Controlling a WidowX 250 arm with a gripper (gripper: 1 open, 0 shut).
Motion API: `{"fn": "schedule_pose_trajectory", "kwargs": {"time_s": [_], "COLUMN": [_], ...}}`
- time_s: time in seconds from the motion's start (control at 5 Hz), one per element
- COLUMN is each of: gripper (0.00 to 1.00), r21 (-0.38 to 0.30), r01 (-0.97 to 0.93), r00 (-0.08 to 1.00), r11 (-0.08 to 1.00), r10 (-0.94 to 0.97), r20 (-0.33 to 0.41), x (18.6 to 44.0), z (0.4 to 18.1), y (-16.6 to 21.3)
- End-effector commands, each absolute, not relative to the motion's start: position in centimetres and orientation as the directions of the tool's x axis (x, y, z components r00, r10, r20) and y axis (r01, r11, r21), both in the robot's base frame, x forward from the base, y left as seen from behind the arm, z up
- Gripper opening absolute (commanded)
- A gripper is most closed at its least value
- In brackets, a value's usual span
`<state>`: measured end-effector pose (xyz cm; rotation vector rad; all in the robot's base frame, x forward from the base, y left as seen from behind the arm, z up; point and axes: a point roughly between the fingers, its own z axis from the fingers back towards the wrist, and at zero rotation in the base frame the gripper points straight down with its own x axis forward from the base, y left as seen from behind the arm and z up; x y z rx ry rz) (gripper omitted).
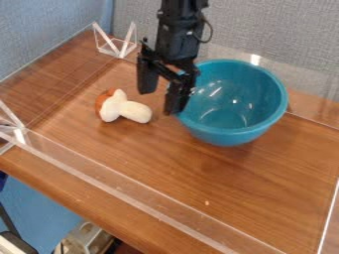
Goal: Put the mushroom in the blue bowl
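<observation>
The mushroom (123, 108) lies on its side on the wooden table, its cream stem pointing right and its orange-red cap at the left. The blue bowl (235, 100) stands upright to its right, with nothing in it. My gripper (161, 84) hangs pointing down between the two, over the bowl's left rim and a little above and to the right of the mushroom. Its two black fingers (146, 75) stand wide apart and hold nothing.
A low clear acrylic wall (79, 164) runs along the table's front and sides. A clear bracket (114, 43) stands at the back left corner. A grey fabric backdrop rises behind the table.
</observation>
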<state>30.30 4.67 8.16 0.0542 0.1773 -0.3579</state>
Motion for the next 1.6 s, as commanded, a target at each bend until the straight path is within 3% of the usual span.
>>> {"fn": "schedule_pose_trajectory", "kwargs": {"time_s": [0.0,0.6,1.2,1.4], "gripper": [1.00,1.00,1.00,1.00], "r21": [0.053,0.065,0.054,0.052], "r01": [0.417,0.507,0.447,0.505], "r00": [0.903,0.854,0.879,0.848], "r11": [0.908,0.859,0.893,0.862], "r10": [-0.406,-0.491,-0.428,-0.484], "r20": [-0.143,-0.170,-0.210,-0.217], "x": [31.5,32.0,35.0,34.0], "z": [9.2,8.4,6.3,6.1], "y": [6.7,9.1,15.2,16.8]}}
